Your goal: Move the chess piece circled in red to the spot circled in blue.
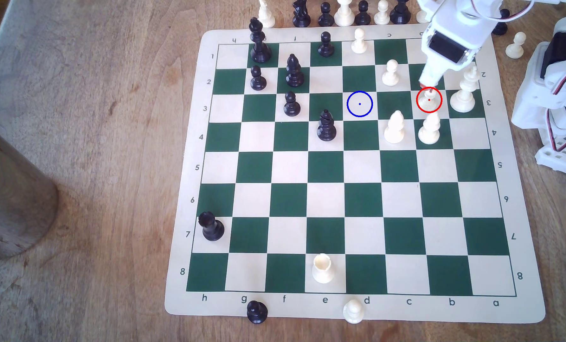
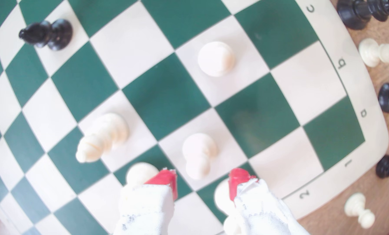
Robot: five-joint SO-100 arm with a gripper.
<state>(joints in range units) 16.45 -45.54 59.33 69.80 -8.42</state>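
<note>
Gripper [image 1: 429, 85] hovering over the ringed pawn, jaws parted.

White pawn [image 1: 429, 101] standing upright inside the red ring on a cream square of row 3, toward the exterior view's right; a tall white crowned piece [image 1: 463, 90] sitting just beside it on that side, another white piece [image 1: 429, 129] in the next row nearer the camera. Wrist view: the red-tipped fingers [image 2: 166, 180] partly open and closing, the white pawn [image 2: 198, 156] lying between and just ahead of them, nothing grasped. Blue-ringed cream square [image 1: 359, 104] sitting bare in the same row, two squares toward the exterior view's left. White bishop [image 1: 394, 127] standing diagonally near the pawn.
</note>
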